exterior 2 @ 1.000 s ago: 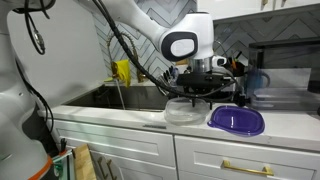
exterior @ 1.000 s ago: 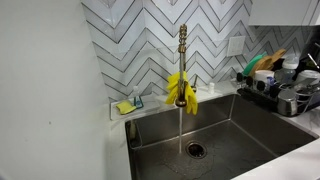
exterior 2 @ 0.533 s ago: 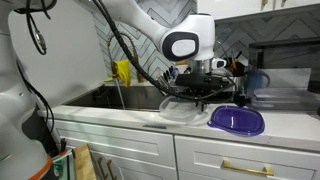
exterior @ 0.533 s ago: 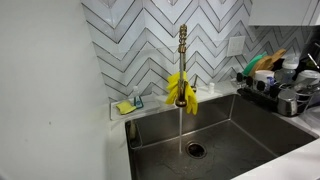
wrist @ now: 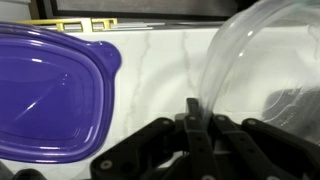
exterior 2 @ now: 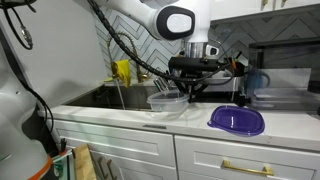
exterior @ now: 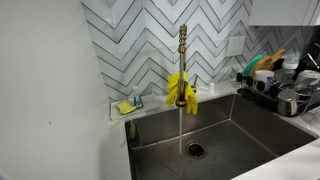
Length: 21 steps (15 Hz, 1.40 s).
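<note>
At the far left of an exterior view a sponge (exterior: pixel 124 107) sits in a small holder on the ledge behind the sink (exterior: pixel 240 125). Next along, the faucet (exterior: pixel 182 50) has yellow gloves (exterior: pixel 181 90) draped over it, and a thin stream of water (exterior: pixel 180 125) runs down to the drain. A dish rack (exterior: pixel 275 95) stands at the right edge.

In an exterior view along the white surface (exterior 2: pixel 110 113), the clear container (exterior 2: pixel 167 101) hangs in the air just right of the sink basin. It is off the surface and a little tilted. The pincer (exterior 2: pixel 188 88) is pressed together on the container's rim at its right-hand side, so the body of the container reaches out from the fingers toward the sink. Further right, the purple lid (exterior 2: pixel 237 120) lies flat on the surface, near the container but apart from it. Its long axis seems to run along the front edge.

In the wrist view the order is reversed. The purple lid (wrist: pixel 50 85) fills the left, bare marbled surface (wrist: pixel 160 60) shows in the middle, and the clear container (wrist: pixel 260 70) curves up on the right. The pincer (wrist: pixel 195 115) pinches the container's wall, and the dark fingers (wrist: pixel 150 140) lie close on either side.

No brand, label or writing can be read on any of these things
</note>
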{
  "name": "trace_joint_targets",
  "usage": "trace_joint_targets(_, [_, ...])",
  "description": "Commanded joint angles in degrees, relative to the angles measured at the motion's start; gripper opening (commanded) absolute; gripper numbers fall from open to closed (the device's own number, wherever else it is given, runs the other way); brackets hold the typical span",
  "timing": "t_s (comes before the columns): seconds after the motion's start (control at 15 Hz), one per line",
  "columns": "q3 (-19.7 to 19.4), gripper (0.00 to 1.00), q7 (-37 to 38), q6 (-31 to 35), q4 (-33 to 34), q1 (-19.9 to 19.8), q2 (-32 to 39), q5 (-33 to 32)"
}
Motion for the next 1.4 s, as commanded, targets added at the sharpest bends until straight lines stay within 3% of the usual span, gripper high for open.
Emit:
trace_joint_targets(0.0, [0.33, 0.01, -6.55, -8.0, -1.08, 1.09, -5.38, -3.5])
trace_joint_targets(0.2, [1.2, 0.01, -6.99, -13.94, -0.69, 2.98, -8.95, -3.63])
trace_joint_targets(0.53, [4.41, 0.01, 2.12, -23.98, 1.39, 7.43, -13.86, -2.57])
trace_joint_targets(0.73, [6.93, 0.01, 8.59, -32.58, 6.57, 10.78, -13.95, -0.06])
trace_joint_targets(1.33, [7.45, 0.05, 9.58, -32.38, 8.07, 12.71, -13.54, 0.2])
